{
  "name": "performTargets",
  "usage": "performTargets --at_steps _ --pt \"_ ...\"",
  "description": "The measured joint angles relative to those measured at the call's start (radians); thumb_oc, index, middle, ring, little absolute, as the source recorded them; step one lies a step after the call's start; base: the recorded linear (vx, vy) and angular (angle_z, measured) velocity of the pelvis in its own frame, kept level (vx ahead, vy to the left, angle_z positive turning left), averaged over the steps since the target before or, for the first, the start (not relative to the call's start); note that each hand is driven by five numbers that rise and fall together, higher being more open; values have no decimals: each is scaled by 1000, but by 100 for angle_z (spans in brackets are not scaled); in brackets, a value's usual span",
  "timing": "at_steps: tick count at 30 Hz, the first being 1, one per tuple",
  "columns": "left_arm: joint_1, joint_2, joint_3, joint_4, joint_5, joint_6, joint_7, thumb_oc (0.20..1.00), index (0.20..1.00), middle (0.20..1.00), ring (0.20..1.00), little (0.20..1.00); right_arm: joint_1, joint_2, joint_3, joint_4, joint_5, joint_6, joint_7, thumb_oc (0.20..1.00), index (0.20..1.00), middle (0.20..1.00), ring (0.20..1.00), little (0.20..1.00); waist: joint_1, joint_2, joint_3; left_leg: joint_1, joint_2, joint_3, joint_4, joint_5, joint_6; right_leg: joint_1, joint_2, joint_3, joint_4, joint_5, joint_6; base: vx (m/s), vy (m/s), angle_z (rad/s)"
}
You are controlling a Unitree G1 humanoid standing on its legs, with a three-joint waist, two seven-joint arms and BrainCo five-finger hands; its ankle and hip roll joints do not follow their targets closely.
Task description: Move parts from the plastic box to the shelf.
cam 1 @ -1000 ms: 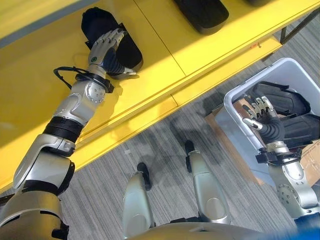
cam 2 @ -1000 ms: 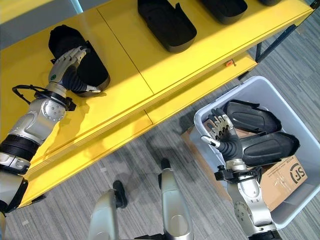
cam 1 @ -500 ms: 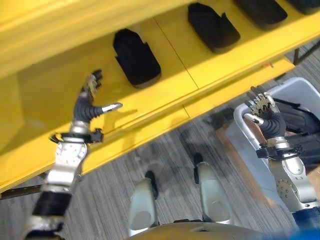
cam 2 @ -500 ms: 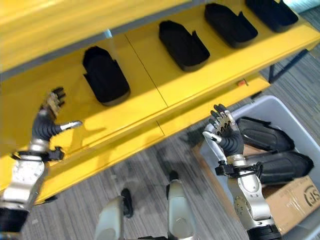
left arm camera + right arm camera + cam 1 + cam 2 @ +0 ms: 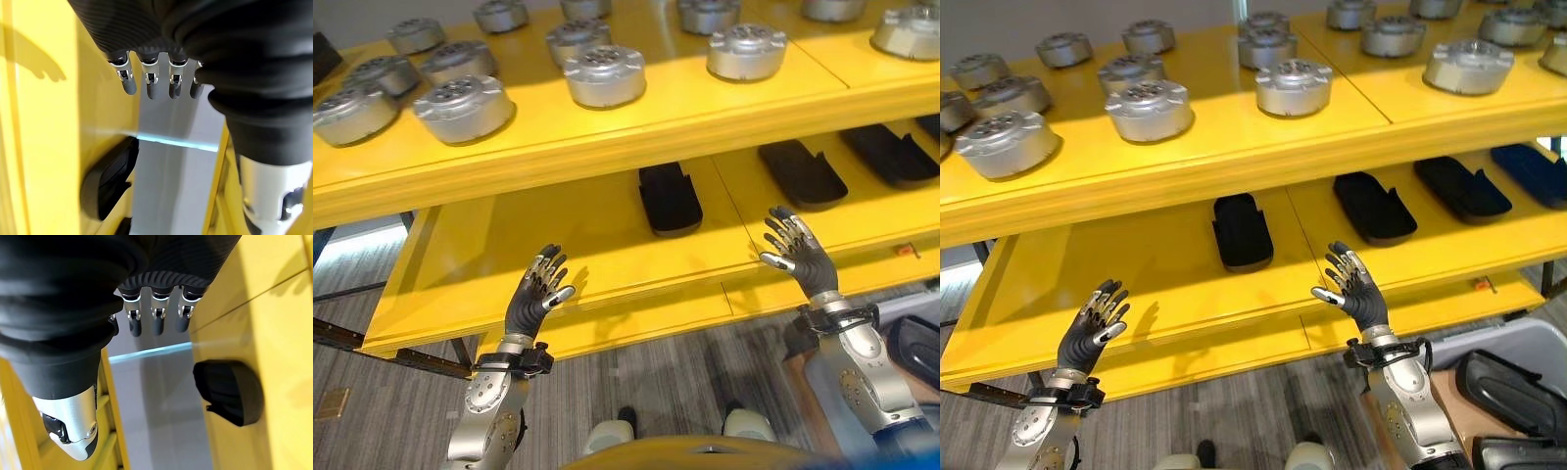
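Note:
Three black parts lie in a row on the lower yellow shelf (image 5: pixel 1136 274): one in the middle (image 5: pixel 1242 230), one to its right (image 5: pixel 1373 206) and a third further right (image 5: pixel 1461 188). My left hand (image 5: pixel 1092 328) is raised in front of the shelf's left half, open and holding nothing. My right hand (image 5: pixel 1351 289) is raised in front of the shelf's front edge, also open and holding nothing. The grey plastic box (image 5: pixel 1498 338) stands on the floor at the lower right with a black part (image 5: pixel 1513 392) in it. In the left wrist view straight fingers (image 5: pixel 149 83) point past a black part (image 5: pixel 110 178).
The upper yellow shelf (image 5: pixel 1214 147) carries several round silver metal parts, such as one (image 5: pixel 1148 108) near its front. A fourth dark part (image 5: pixel 1533 174) lies at the lower shelf's far right. Grey striped floor runs below the shelf.
The camera has tilted up, bringing the upper shelf into view. My left hand has let go of the black part on the shelf and drawn back. My right hand has risen and moved away from above the box.

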Motion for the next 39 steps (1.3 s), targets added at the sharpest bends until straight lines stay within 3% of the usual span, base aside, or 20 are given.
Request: performTargets --at_steps 6,8,10,12,13,15,16,17,18,20,22,24,25,27,28,29,30,31,35,39 --pt "-33 16 2 3 13 11 -6 1000 1000 1000 1000 1000 58 29 -44 21 0 4 -2 1000 1000 1000 1000 1000 -15 -37 -28 -5 -96 46 66 -46 70 -2 -79 54 -7 21 44 -6 282 -16" --pt "-66 53 2 5 41 12 -16 1000 1000 1000 1000 1000 102 45 -53 17 0 10 1 1000 1000 1000 1000 1000 -25 -51 -34 -22 -134 64 99 -62 101 -11 -109 83 -21 60 70 -91 219 -23" --pt "-98 62 11 16 63 9 -15 1000 1000 1000 1000 1000 138 59 -51 20 0 21 3 1000 1000 1000 1000 1000 -38 -66 -34 -34 -161 113 102 -60 114 -47 -132 125 -48 120 70 -108 131 -51" --pt "-118 64 22 46 91 -5 -1 1000 1000 1000 1000 1000 129 74 -18 22 0 31 10 1000 1000 1000 1000 1000 -35 -77 -36 -102 -155 182 135 -56 134 -106 -155 147 -75 149 73 -157 180 -95" --pt "-122 71 21 49 94 -5 12 1000 1000 1000 1000 1000 128 85 -6 21 0 33 19 1000 1000 1000 1000 1000 -41 -103 -18 -125 -159 231 169 -62 152 -119 -163 95 -108 131 29 -170 265 -113" --pt "-125 64 -9 58 95 0 22 1000 1000 1000 1000 1000 107 86 -5 26 0 39 19 1000 1000 1000 1000 1000 -34 -76 26 -164 -103 280 209 -80 198 -123 -191 -97 -133 67 -4 -16 149 -119" --pt "-119 34 -8 72 95 3 22 1000 1000 1000 1000 1000 96 64 10 26 0 44 20 1000 1000 1000 1000 1000 -27 -52 49 -140 -68 328 180 -66 194 -153 -228 -237 14 63 -14 18 17 -122" --pt "-103 10 -8 87 95 5 23 1000 1000 1000 1000 1000 101 49 20 25 0 47 27 1000 1000 1000 1000 1000 -21 -42 51 -105 -55 339 136 -53 176 -147 -247 -268 143 58 -8 -47 -12 -117" --pt "-82 14 -7 82 95 7 23 1000 1000 1000 1000 1000 103 52 17 22 0 48 30 1000 1000 1000 1000 1000 -22 -46 48 -86 -52 346 108 -42 174 -123 -234 -221 191 53 29 -49 -10 -82" --pt "-59 26 26 76 94 9 22 1000 1000 1000 1000 1000 100 64 11 14 1 43 38 1000 1000 1000 1000 1000 4 -78 35 -80 -48 368 63 -22 160 -82 -231 -159 279 24 64 -6 -88 -73" --pt "-25 37 56 73 87 16 23 1000 1000 1000 1000 1000 105 64 5 -3 1 43 42 1000 1000 1000 1000 1000 20 -91 33 -82 -49 378 19 10 122 12 -211 -171 183 8 73 24 -159 -65" --pt "48 40 107 48 84 17 22 1000 1000 1000 1000 1000 109 69 8 -8 1 45 53 1000 1000 1000 1000 1000 38 -115 20 -72 -48 418 -14 37 83 107 -185 -171 -4 5 78 39 -188 -91" --pt "70 31 123 59 83 19 21 1000 1000 1000 1000 1000 98 65 4 -6 1 45 59 1000 1000 1000 1000 1000 45 -115 18 -83 -37 412 -1 53 66 139 -160 -171 -102 17 116 64 -244 -95" --pt "89 -4 116 63 83 23 18 1000 1000 1000 1000 1000 110 44 1 -6 1 48 61 1000 1000 1000 1000 1000 18 -69 10 -89 6 401 -22 66 37 133 -104 -169 -140 21 97 48 -176 -42" --pt "96 -10 114 63 81 23 16 1000 1000 1000 1000 1000 117 37 1 -6 1 50 64 1000 1000 1000 1000 1000 8 -76 4 -90 17 418 -38 61 2 116 -96 -160 -145 20 84 47 -147 -62" --pt "96 -19 104 63 79 23 7 1000 1000 1000 1000 1000 127 32 -14 -9 1 50 64 1000 1000 1000 1000 1000 -1 -86 -3 -108 24 374 135 30 53 100 -107 -148 -151 39 60 68 -223 -73" --pt "104 -26 97 61 78 22 3 1000 1000 1000 1000 1000 141 15 -17 -17 1 49 65 1000 1000 1000 1000 1000 -6 -67 -16 -95 43 358 169 -5 54 99 -90 -138 -154 40 63 64 -205 -76" --pt "115 -40 92 52 76 18 0 1000 1000 1000 1000 1000 158 -16 -23 -22 1 41 65 1000 1000 1000 1000 1000 -29 -21 -50 -68 82 350 89 -36 18 83 -50 -128 -151 55 64 48 -179 -31" --pt "96 -39 73 59 45 18 -19 1000 1000 1000 1000 1000 191 -7 -35 -8 2 43 67 1000 1000 1000 1000 1000 -70 -30 -63 -22 74 387 -28 43 20 67 -40 -106 -161 75 46 47 -147 -14" --pt "36 -40 -20 58 37 20 -28 1000 1000 1000 1000 1000 201 -14 -43 -5 2 37 74 1000 1000 1000 1000 1000 -91 7 -59 20 92 408 -62 71 1 70 -9 -84 -170 73 41 66 -222 -12"
